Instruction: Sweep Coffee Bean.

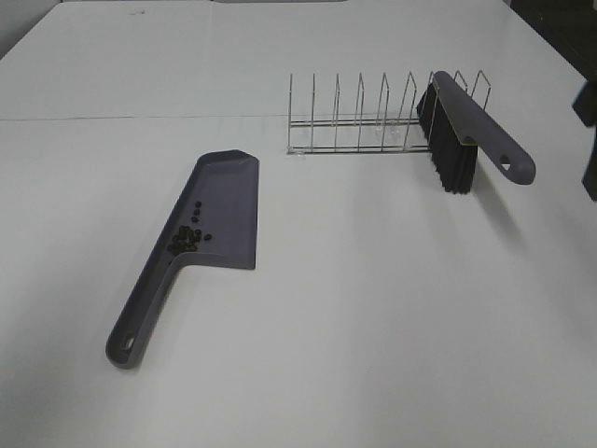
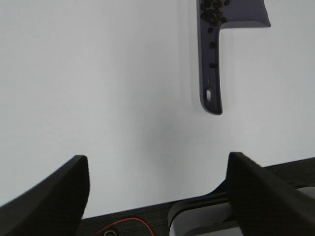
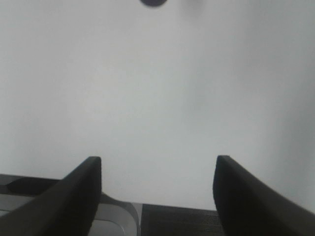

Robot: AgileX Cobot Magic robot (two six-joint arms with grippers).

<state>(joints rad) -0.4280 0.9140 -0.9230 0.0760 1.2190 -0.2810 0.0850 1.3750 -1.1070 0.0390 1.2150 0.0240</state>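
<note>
White table (image 1: 373, 327) seen from the high camera. Grey-purple dustpan (image 1: 219, 210) lies flat at left of centre, its handle (image 1: 140, 322) running toward the near edge and ending in a hanging slot. Coffee beans (image 1: 185, 237) sit inside the pan, most of them clustered in the corner where the tray narrows into the handle; a few single beans lie apart, just farther up the tray. No bean is visible on the bare table surface.

Wire dish rack (image 1: 359, 117) stands beyond the pan, toward the far right. Brush (image 1: 466, 140), matching grey-purple with black bristles (image 1: 451, 159), is propped at the rack's right end: bristles downward and touching the table, handle slanting out to the right with its slot clear of the surface.

Left wrist view: left gripper (image 2: 157, 189), fingers (image 2: 54, 194) spread wide with nothing between them, hangs over bare table well apart from the dustpan (image 2: 211, 59), whose beans (image 2: 212, 14) reach partway down the handle channel.

Right wrist view: right gripper (image 3: 157, 189), fingers (image 3: 69, 196) likewise wide apart and empty, above plain table; a small dark rounded shape (image 3: 153, 2) at the frame edge cannot be identified.
</note>
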